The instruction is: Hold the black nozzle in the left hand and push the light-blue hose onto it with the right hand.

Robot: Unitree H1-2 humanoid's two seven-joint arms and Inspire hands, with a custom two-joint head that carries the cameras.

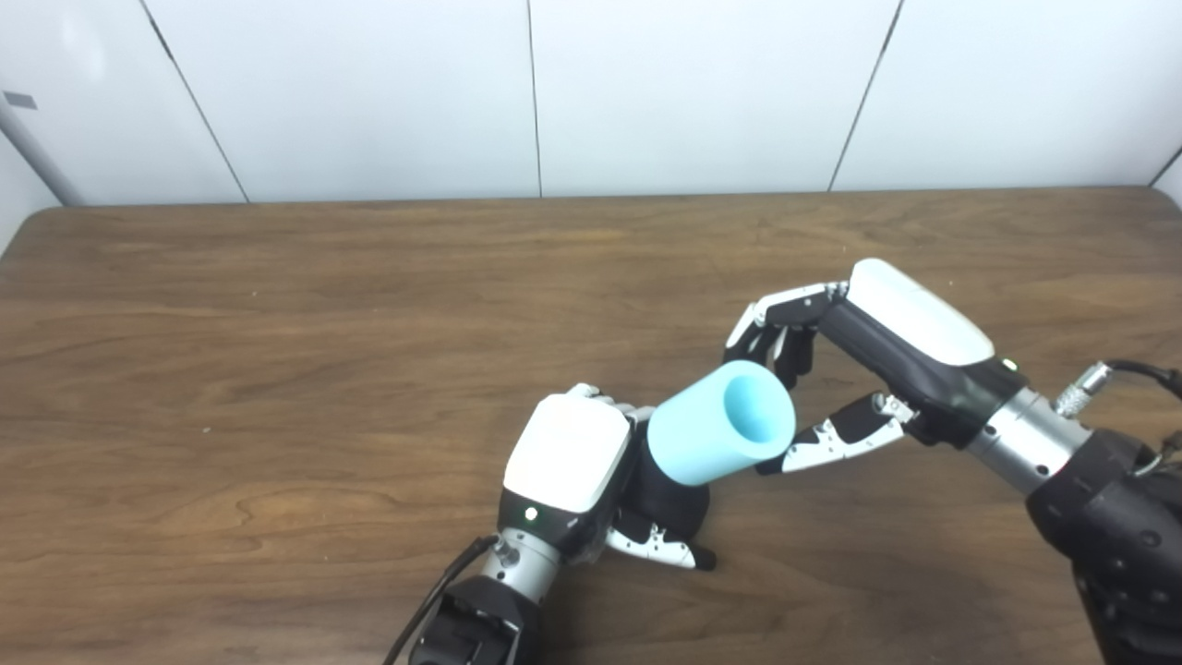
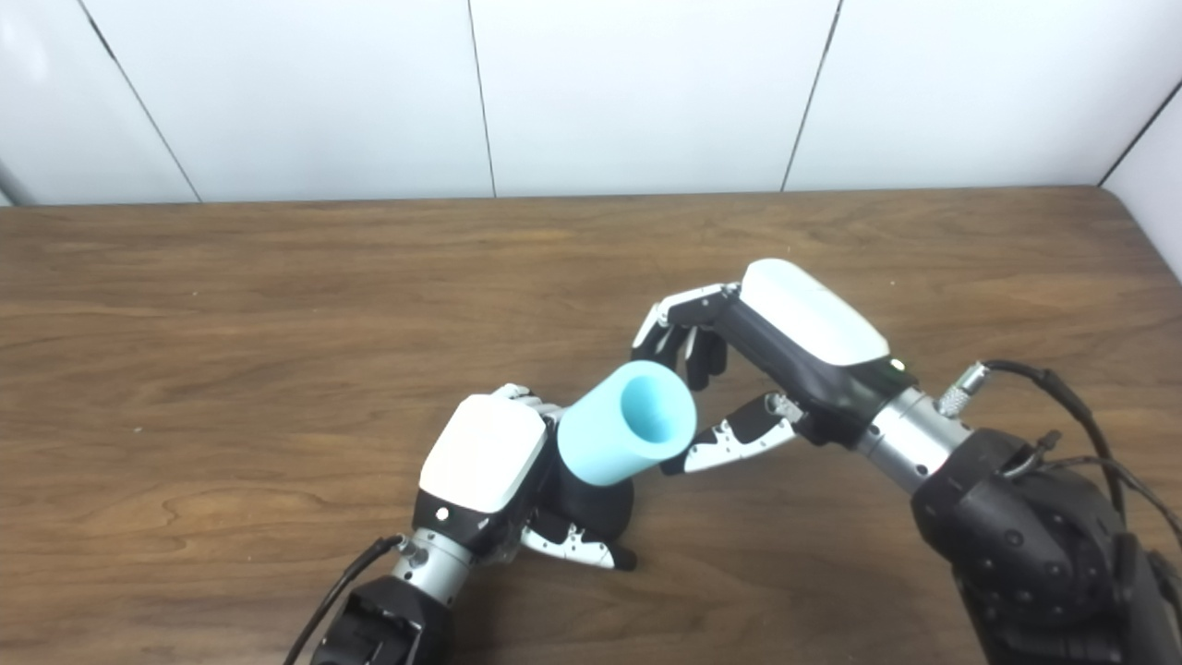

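Note:
My left hand (image 1: 574,457) rests low on the table and is shut on the black nozzle (image 1: 672,503), which also shows in the right eye view (image 2: 598,510). The light-blue hose (image 1: 706,441), a short wide tube, sits over the nozzle's top and tilts up to the right, its open end facing my right hand. My right hand (image 1: 891,346) is just right of that open end. Its fingers (image 1: 771,332) curl behind the rim and its thumb (image 1: 831,439) lies below the rim, closed on the hose.
The brown wooden table (image 1: 277,369) stretches wide to the left and back. A white panelled wall (image 1: 554,92) stands behind its far edge. Cables (image 2: 1062,397) run along my right forearm.

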